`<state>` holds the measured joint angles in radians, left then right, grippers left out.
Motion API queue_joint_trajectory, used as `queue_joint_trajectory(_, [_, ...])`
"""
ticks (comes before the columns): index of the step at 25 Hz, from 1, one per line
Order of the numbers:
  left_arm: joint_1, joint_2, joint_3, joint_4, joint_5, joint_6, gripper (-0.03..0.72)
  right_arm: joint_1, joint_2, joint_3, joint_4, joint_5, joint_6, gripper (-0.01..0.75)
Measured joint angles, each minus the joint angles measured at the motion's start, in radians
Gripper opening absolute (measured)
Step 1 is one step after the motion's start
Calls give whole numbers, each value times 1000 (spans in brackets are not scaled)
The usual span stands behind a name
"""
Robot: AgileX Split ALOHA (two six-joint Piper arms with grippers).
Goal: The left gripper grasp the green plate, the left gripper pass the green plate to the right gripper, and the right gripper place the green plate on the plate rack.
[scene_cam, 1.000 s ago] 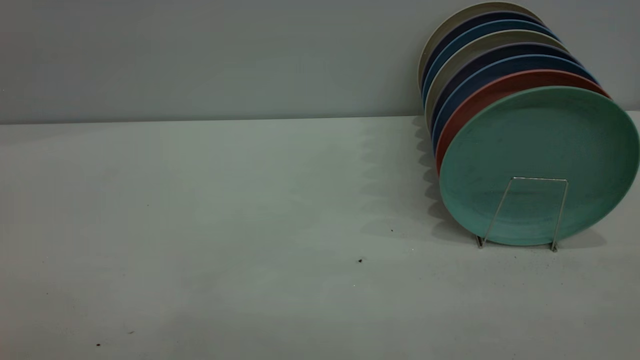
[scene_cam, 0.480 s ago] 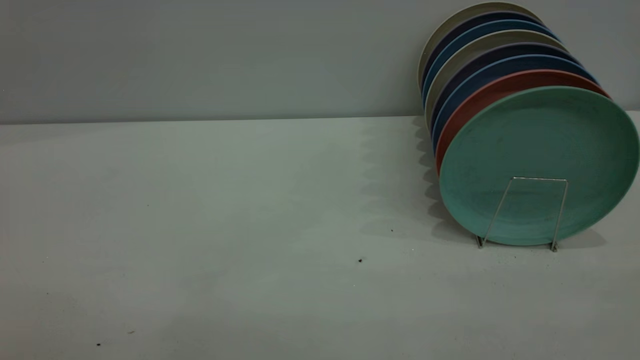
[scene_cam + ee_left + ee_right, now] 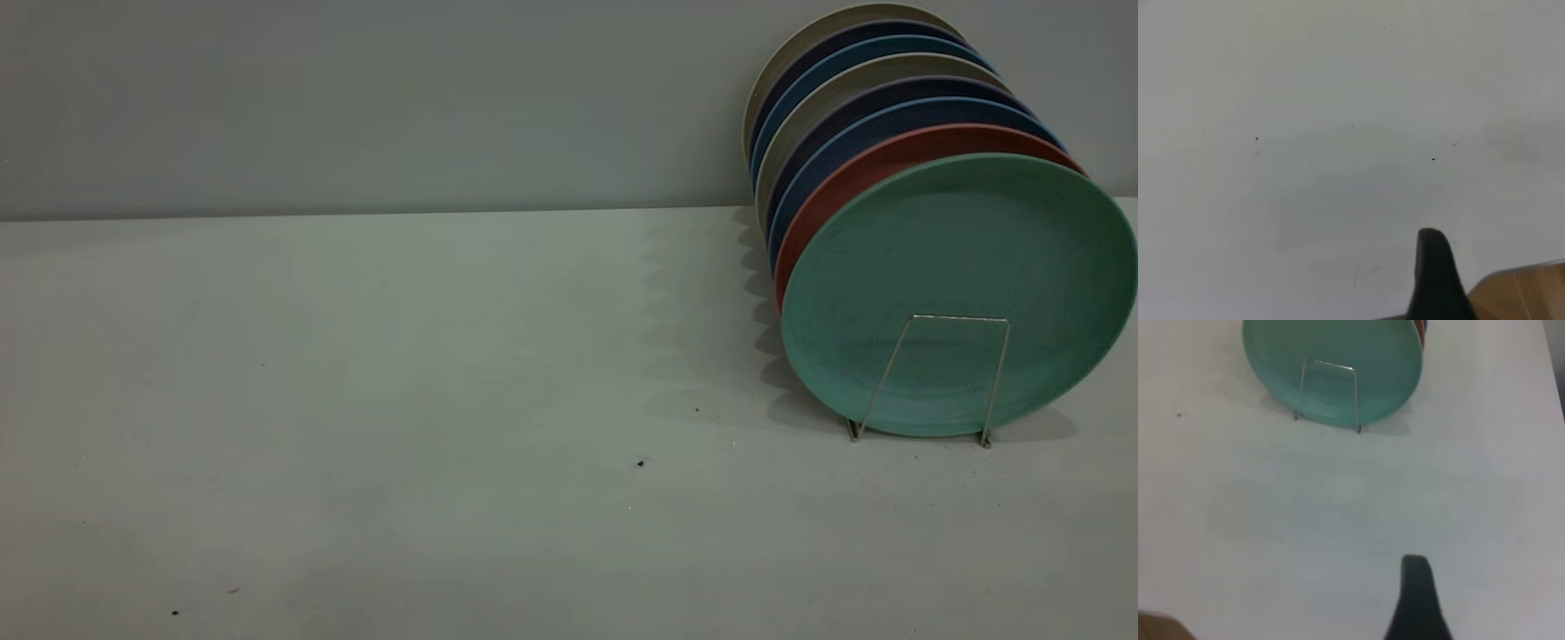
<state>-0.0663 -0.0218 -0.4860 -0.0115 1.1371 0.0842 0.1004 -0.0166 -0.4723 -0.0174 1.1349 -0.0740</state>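
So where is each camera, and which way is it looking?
Exterior view: sits above the table, looking down across it at the green plate standing in the plate rack; no arm shows.
Left wrist view: sits on the left arm, looking down at bare table; one finger of the left gripper shows.
Right wrist view: sits on the right arm, looking down and ahead at the green plate; one finger of the right gripper shows.
Shared: the exterior and right wrist views both show the green plate behind the rack's front loop.

Rear plates (image 3: 853, 53) mostly hidden; green plate (image 3: 1338, 360) cropped.
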Motion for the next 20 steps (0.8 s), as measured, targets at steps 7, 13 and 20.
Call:
queue_joint_trajectory(7, [0,0,0,0,0,0,510,0,0,0,0,0,0,575])
queue_joint_trajectory(13, [0,0,0,-3,0,-38,510,0,0,0,0,0,0,575])
queue_joint_trajectory(20, [0,0,0,-4,0,-58,510,0,0,0,0,0,0,575])
